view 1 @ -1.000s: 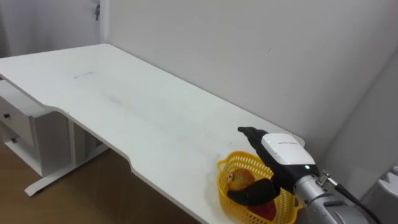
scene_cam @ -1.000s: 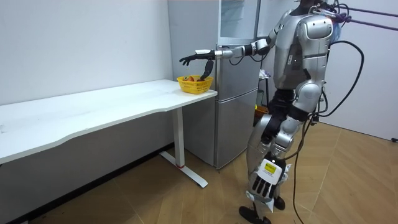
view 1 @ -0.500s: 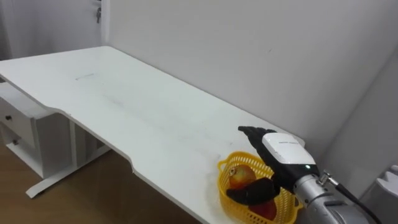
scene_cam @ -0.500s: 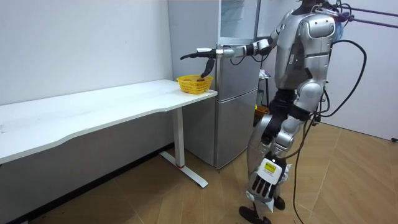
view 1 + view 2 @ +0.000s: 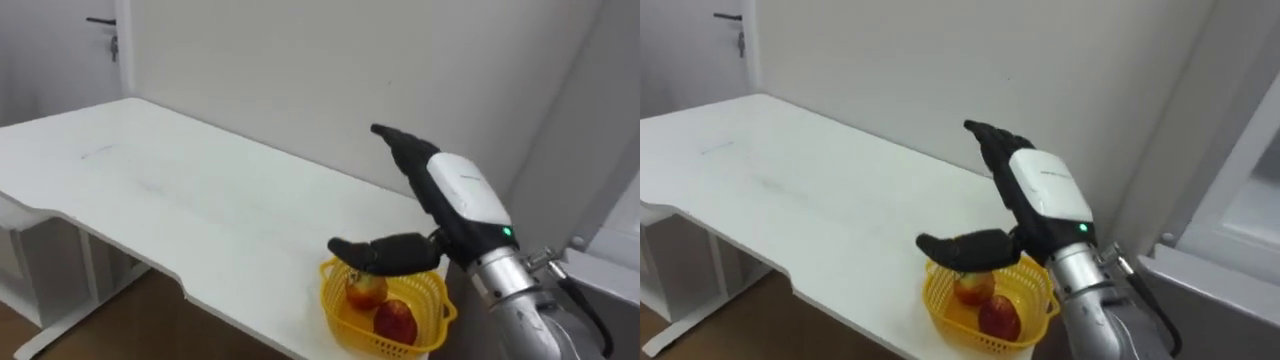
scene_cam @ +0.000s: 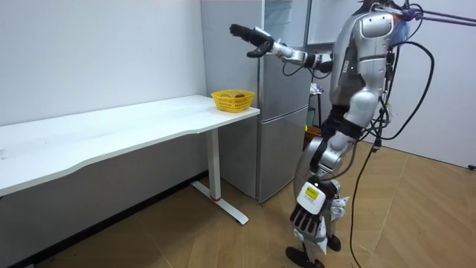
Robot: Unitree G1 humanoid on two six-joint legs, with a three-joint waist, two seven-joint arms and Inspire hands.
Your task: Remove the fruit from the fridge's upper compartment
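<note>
Basket: a yellow basket (image 5: 348, 326) is seen on the near right corner of the white table (image 5: 180, 190), at the end next to the fridge (image 6: 286, 112).
Contents: two red-yellow apples (image 5: 366, 290) are seen inside the basket, side by side.
Basket and fingers: nothing is held. The right hand (image 5: 455, 195) is held above the basket, with the apart-spread thumb (image 5: 385, 253) crossing in front of the basket's far rim in the eye views.
Right hand fingers: the fingers (image 5: 400, 145) are stretched out straight and empty, pointing up and to the far left, towards the wall.
Right arm pose: the arm is raised and reaches forward from the lower right, the back of the hand turned up.
Room view: a clear gap between hand and basket is shown here. The hand is lifted well above the table, level with the upper part of the fridge.
Left hand: the left hand (image 6: 305, 217) is seen hanging low beside the leg, fingers loose and straight.
Stance: the robot stands in front of the fridge, near the table's end.
</note>
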